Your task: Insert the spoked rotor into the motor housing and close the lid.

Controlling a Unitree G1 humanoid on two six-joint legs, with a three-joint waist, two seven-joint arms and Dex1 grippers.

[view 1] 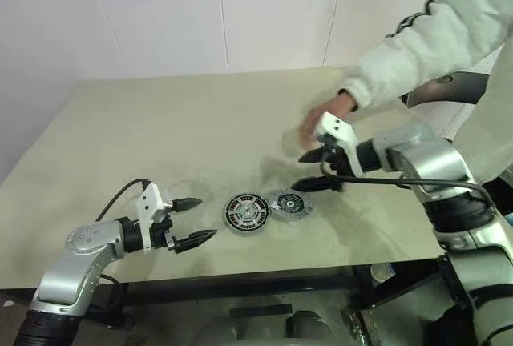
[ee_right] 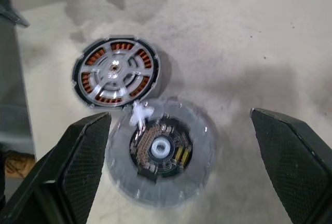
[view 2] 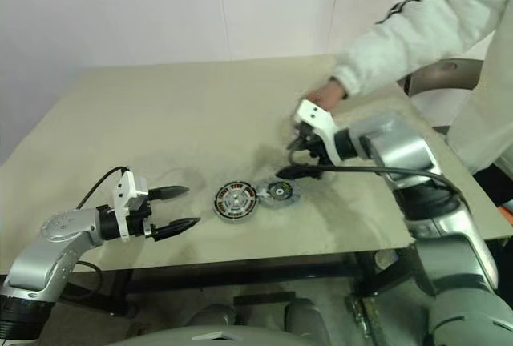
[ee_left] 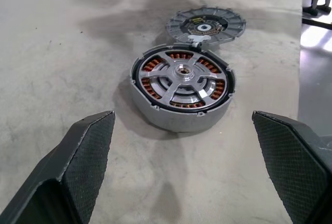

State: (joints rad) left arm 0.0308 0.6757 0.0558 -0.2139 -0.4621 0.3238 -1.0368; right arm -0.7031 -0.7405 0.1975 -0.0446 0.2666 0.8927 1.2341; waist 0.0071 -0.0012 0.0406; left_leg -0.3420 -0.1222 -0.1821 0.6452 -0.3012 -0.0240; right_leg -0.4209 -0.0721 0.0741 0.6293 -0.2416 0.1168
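Grey lid (ee_right: 161, 154) beside motor housing (ee_right: 115, 72); no writing readable.

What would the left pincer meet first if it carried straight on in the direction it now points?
Probably the motor housing, which lies centred between the open left pincer fingers in the wrist view, with bare table in between. The lid lies just beyond it. Depth is uncertain.

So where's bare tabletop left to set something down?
Bare: the far left table behind the open left gripper, and the front edge below the motor housing. Crowded: lid touching the housing, open right gripper above, person's hand behind.
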